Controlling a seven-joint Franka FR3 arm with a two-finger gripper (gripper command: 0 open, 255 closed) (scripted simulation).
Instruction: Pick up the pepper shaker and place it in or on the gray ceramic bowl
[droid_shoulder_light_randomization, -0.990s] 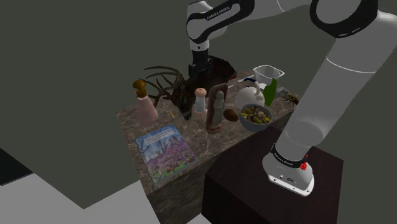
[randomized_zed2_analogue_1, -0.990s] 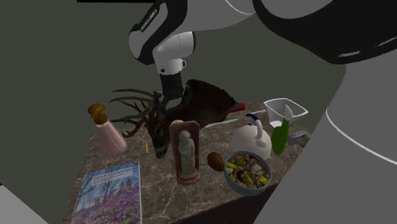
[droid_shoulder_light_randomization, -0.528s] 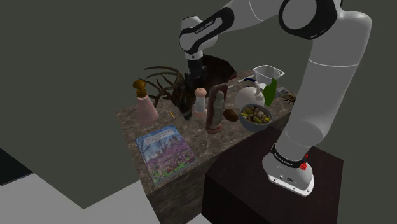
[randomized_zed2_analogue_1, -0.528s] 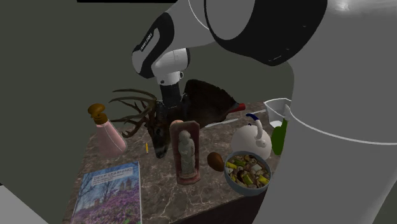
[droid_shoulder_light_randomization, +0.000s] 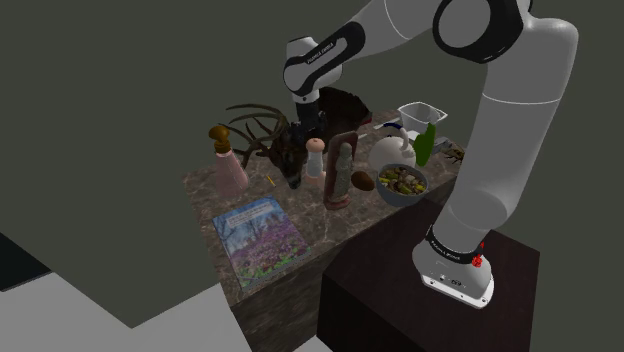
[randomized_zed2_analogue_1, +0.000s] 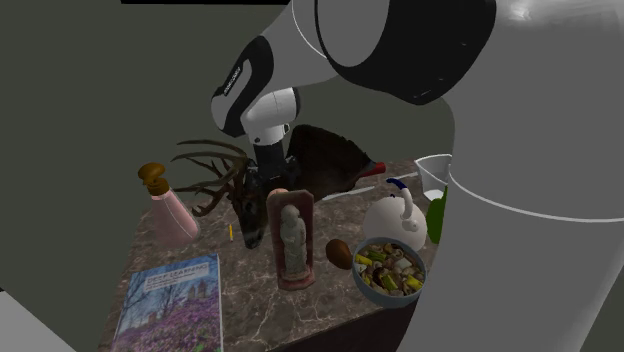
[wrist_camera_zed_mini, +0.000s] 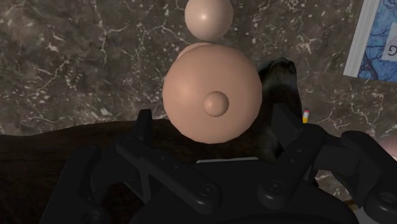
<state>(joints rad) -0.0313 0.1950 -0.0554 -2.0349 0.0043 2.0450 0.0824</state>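
The pepper shaker (droid_shoulder_light_randomization: 315, 157) is a peach-coloured mill with a round top and a small knob, standing upright on the dark marble table (droid_shoulder_light_randomization: 210, 195) between a deer head and a brown statue. My black gripper (droid_shoulder_light_randomization: 311, 132) hangs straight above it. In the wrist view the shaker's top (wrist_camera_zed_mini: 212, 95) sits between the two fingers (wrist_camera_zed_mini: 143, 122), which stand apart on either side without touching it, so the gripper (wrist_camera_zed_mini: 213, 122) is open. The grey bowl (droid_shoulder_light_randomization: 400, 197) holds several small items and stands near the table edge by the stand, also seen in the second exterior view (randomized_zed2_analogue_1: 385, 297).
A deer head with wide antlers (droid_shoulder_light_randomization: 268, 138) crowds the shaker on one side and the brown statue (droid_shoulder_light_randomization: 341, 176) on the other. A white teapot (droid_shoulder_light_randomization: 392, 150), green bottle (droid_shoulder_light_randomization: 427, 145) and clear cup (droid_shoulder_light_randomization: 420, 115) stand behind the bowl. A pink bottle (droid_shoulder_light_randomization: 230, 170) and book (droid_shoulder_light_randomization: 258, 235) lie farther off.
The arm has swung and the gripper has come down a little over the shaker. The fingers have stayed apart, and nothing on the table has moved.
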